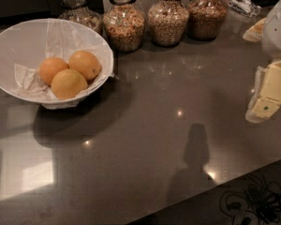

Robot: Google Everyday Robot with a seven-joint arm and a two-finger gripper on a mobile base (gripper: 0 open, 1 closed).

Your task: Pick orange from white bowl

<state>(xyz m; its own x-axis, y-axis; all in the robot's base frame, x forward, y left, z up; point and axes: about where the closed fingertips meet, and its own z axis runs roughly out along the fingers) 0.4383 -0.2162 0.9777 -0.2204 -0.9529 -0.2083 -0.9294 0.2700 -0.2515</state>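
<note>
Camera view: a dark, glossy worktop point(150, 144) stretches from a wide white bowl point(18, 36) at far left to the robot's end effector point(268, 97), which hangs at the right edge, well apart from the fruit. Four glass jars point(124, 25) of grain line the back, the leftmost just behind the bowl's rim. How far the end effector is open cannot be told from this angle, though it has hold of nothing from the bowl. Inside, on a crumpled paper lining point(25, 76), the orange point(85, 64) sits at the back right of a tight cluster. It touches a smaller deep-orange fruit point(53, 69) and a paler yellow fruit point(68, 84). That crowding looks the main hazard: a reach across the worktop could close on the wrong fruit, or nudge a neighbour and roll the target aside. A low approach risks catching the thin bowl wall and tipping it, or clipping a jar. Loose paper could also snag in the grasp.
</note>
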